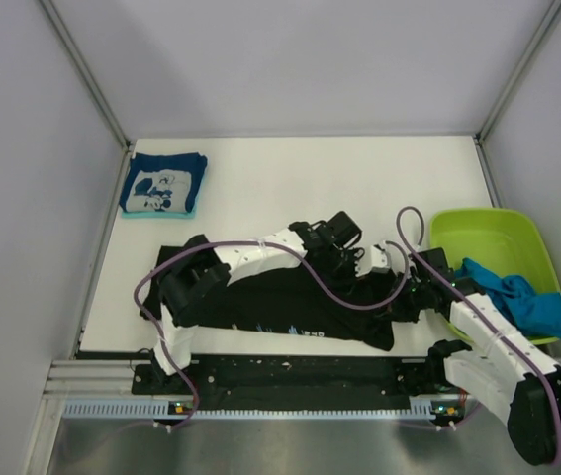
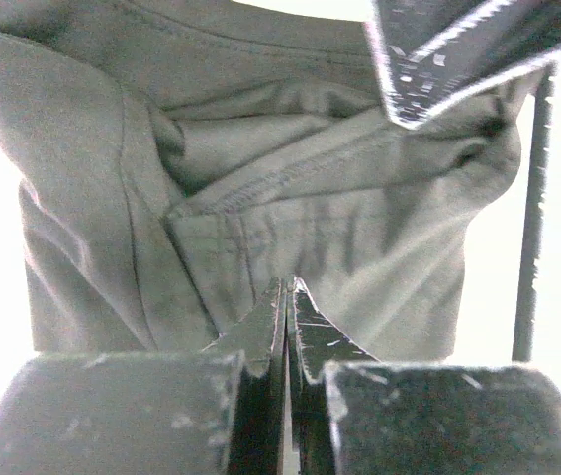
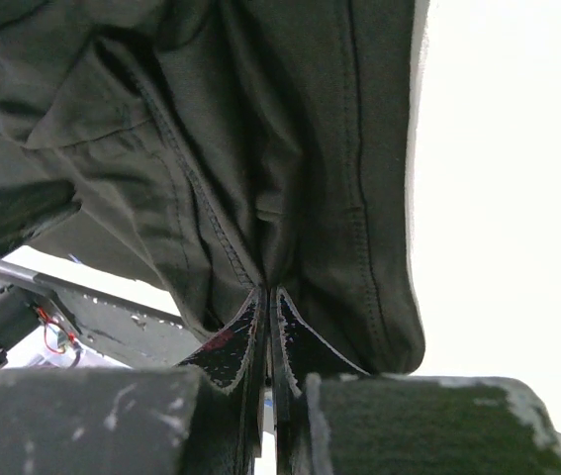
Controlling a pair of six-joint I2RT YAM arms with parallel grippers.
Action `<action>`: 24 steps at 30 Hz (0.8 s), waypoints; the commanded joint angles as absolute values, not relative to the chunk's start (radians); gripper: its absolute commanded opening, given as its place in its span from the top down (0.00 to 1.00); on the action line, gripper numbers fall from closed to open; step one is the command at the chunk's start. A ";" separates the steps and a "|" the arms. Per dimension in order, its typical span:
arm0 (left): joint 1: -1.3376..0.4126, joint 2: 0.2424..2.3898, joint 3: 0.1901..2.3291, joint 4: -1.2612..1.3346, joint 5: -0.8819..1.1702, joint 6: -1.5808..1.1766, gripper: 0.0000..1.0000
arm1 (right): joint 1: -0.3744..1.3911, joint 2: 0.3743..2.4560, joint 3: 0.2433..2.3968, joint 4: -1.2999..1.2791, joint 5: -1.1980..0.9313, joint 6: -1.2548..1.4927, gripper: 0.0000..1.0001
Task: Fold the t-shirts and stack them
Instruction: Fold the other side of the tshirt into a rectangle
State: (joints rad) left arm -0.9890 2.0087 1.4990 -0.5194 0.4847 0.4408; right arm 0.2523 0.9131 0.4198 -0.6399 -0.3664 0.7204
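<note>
The large black t-shirt (image 1: 280, 302) lies bunched along the near edge of the table, its light print facing the front. My left gripper (image 1: 359, 265) is shut on a fold of it (image 2: 290, 178) at its right end. My right gripper (image 1: 406, 295) is shut on a seamed edge of the same shirt (image 3: 260, 129), close beside the left one. The cloth hangs lifted from both. A navy t-shirt (image 1: 164, 184) with a white cartoon lies folded at the far left. Bright blue t-shirts (image 1: 519, 299) lie in the tub.
The lime-green tub (image 1: 488, 233) stands at the right edge of the table. White walls close in the table at left, right and back. The black rail (image 1: 290, 371) with the arm bases runs along the near edge.
</note>
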 commanded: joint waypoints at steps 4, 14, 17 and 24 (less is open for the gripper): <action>-0.985 1.836 1.395 -0.565 0.580 0.474 1.00 | 0.248 0.874 0.506 -0.721 -0.357 0.669 1.00; -0.976 1.977 1.528 -0.477 0.506 0.371 0.68 | 0.247 0.874 0.497 -0.733 -0.347 0.663 0.84; -0.951 1.953 1.479 -0.453 0.537 0.350 0.63 | 0.248 0.845 0.549 -0.750 -0.301 0.638 0.63; -0.852 1.757 1.332 -0.500 0.561 0.402 0.51 | 0.252 0.912 0.703 -0.609 -0.376 0.486 0.58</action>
State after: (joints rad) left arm -0.9104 1.9171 1.3781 -0.4828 0.5205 0.3889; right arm 0.2523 0.8669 0.6182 -0.7528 -0.3161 0.5877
